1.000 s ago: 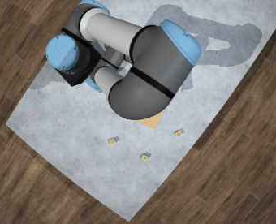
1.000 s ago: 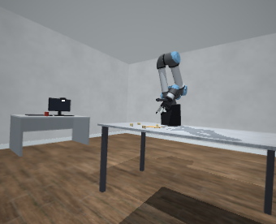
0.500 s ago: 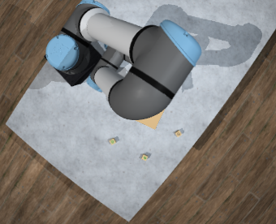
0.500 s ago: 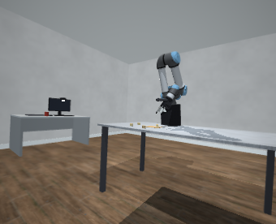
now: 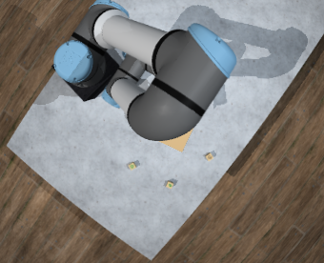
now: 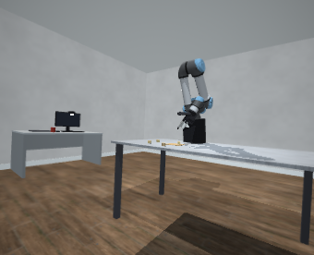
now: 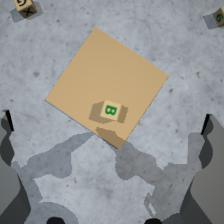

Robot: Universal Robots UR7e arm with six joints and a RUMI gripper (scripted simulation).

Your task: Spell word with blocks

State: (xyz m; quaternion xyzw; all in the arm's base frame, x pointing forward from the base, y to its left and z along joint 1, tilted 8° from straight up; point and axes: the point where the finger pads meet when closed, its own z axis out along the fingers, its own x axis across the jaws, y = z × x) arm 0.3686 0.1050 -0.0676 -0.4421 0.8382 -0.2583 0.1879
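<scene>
In the wrist view the tan mat (image 7: 106,87) lies on the grey table. A block with a green B (image 7: 110,110) sits on the mat near its lower edge. My gripper (image 7: 108,113) is open and empty, high above the table, with its two fingers at the left and right edges of the view. Two more blocks show at the top corners of the wrist view, one at the left (image 7: 26,7) and one at the right (image 7: 218,18), both off the mat. In the overhead view the arm hides most of the mat (image 5: 178,141). Three blocks lie off it, at the left (image 5: 132,165), the middle (image 5: 170,184) and the right (image 5: 209,155).
The robot base (image 5: 79,64) stands at the table's back left. The table edge (image 5: 253,138) runs close to the right of the blocks. In the side view a second desk with a monitor (image 6: 67,120) stands far off.
</scene>
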